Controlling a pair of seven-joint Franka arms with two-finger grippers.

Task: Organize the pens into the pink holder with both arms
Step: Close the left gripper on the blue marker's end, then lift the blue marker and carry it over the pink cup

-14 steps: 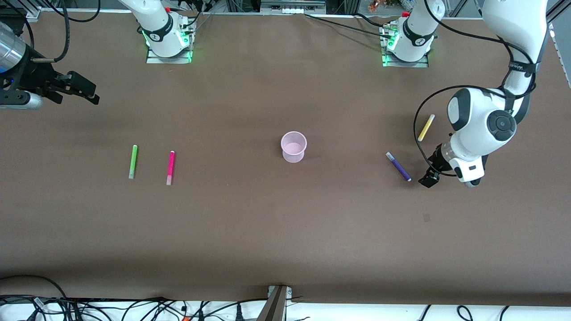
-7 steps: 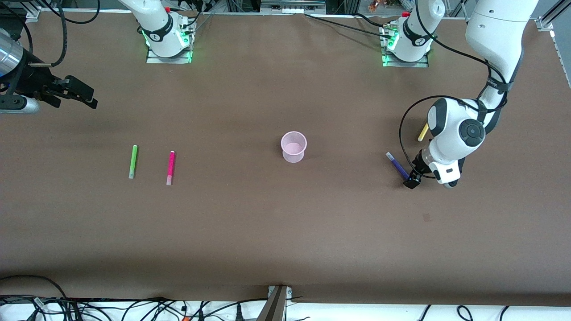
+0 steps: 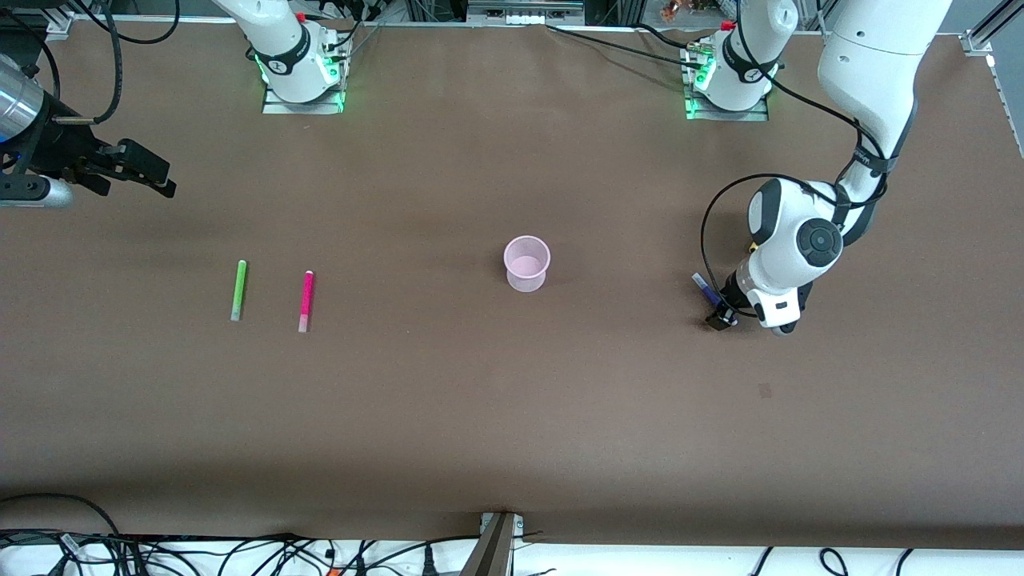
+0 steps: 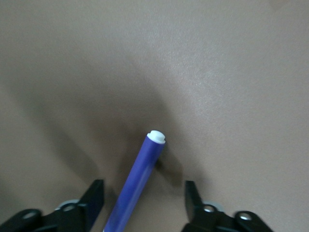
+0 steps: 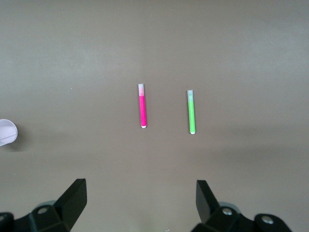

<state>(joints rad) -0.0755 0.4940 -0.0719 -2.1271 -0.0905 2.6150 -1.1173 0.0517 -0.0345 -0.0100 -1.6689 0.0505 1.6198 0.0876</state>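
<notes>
The purple pen (image 3: 704,286) lies on the table toward the left arm's end. My left gripper (image 3: 720,318) is low over its nearer half, open, one finger on each side with a gap to both. The left wrist view shows this pen (image 4: 145,162) running between the fingers of my left gripper (image 4: 143,187). Only a sliver of the yellow pen (image 3: 752,247) shows past the left arm. The pink holder (image 3: 526,280) stands upright mid-table. The lime green pen (image 3: 238,290) and magenta pen (image 3: 306,301) lie side by side toward the right arm's end. My right gripper (image 3: 164,174) waits open and empty in the air there.
Brown table surface all round. The right wrist view shows the magenta pen (image 5: 142,107), the green pen (image 5: 191,112) and an edge of the pink holder (image 5: 7,132). Cables lie along the table's near edge (image 3: 320,552).
The left arm has swung toward the holder and come down over the purple pen, covering most of the yellow pen. Its fingers have narrowed. The right arm has barely moved.
</notes>
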